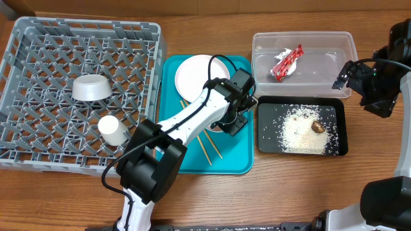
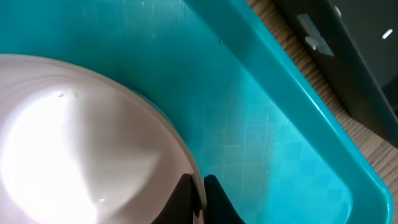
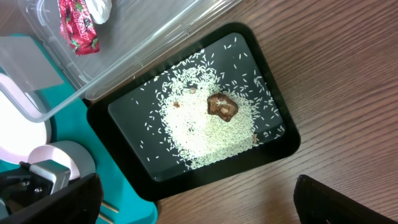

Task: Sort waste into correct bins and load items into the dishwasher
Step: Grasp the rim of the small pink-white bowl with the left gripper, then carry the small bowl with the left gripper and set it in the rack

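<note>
**Teal tray [image 1: 241, 160]: dish rim pinched**

On it, the small pinkish-white dish [image 2: 81, 143] sits near the large white plate [image 1: 196, 76], its rim clamped between the clenched fingers of the left gripper [image 2: 199, 193]. The right gripper [image 3: 199, 186] hangs spread wide near the black tray [image 3: 283, 134].

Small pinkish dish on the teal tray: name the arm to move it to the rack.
Left. The left gripper is shut on the rim of the small pinkish dish, nearer the dish rack; the right gripper hangs open by the clear tub, farther off.
</note>
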{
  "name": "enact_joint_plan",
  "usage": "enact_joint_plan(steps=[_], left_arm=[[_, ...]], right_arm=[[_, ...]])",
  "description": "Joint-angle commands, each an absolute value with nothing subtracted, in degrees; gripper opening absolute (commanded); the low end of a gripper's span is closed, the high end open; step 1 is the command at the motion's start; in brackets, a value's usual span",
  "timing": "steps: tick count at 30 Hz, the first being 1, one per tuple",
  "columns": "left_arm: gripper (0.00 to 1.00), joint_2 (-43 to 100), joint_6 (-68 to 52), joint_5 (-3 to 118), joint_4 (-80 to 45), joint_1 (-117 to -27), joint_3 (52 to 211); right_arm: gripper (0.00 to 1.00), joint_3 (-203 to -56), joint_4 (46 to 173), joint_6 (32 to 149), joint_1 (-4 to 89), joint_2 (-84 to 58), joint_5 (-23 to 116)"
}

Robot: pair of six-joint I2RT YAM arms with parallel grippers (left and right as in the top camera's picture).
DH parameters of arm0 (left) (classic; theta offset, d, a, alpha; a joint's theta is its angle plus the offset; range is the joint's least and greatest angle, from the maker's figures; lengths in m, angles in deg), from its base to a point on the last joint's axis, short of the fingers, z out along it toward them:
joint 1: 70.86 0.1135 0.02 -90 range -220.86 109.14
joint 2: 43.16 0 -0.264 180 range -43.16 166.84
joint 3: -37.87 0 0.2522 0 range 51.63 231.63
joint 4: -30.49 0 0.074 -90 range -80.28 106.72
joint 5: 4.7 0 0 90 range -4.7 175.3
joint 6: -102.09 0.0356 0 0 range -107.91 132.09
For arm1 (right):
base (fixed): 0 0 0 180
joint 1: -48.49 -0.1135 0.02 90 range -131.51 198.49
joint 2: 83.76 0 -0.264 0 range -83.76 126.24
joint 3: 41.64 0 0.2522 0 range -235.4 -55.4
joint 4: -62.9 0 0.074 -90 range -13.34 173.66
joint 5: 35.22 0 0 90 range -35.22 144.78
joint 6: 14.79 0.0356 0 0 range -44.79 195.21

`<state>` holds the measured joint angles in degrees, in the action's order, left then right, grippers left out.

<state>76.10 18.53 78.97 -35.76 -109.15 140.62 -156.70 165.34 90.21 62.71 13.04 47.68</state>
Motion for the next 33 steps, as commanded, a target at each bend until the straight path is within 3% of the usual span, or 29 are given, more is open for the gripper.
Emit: enact_joint_plan(steps=[1,12,27,33], left_arm=[[0.04,76.47,17.72,78.47,-37.14,-109.23,142.92],[0.04,65.3,11.23,78.84,-40.88,-100.91,152.05],[0.04,60.21,10.53,45.95,-35.22,-73.67,152.03],[0.04,61.24,7.58,40.09,-31.76,-66.39,151.83]], right_arm=[[1.0,-156.72,165.37,90.37,62.93,12.03,47.6],[1.0,-156.72,165.34,90.37,62.93,12.03,47.6],[1.0,-156.72,165.28,90.17,62.93,12.03,47.6],[1.0,-156.72,165.28,90.17,62.93,12.03,47.62]])
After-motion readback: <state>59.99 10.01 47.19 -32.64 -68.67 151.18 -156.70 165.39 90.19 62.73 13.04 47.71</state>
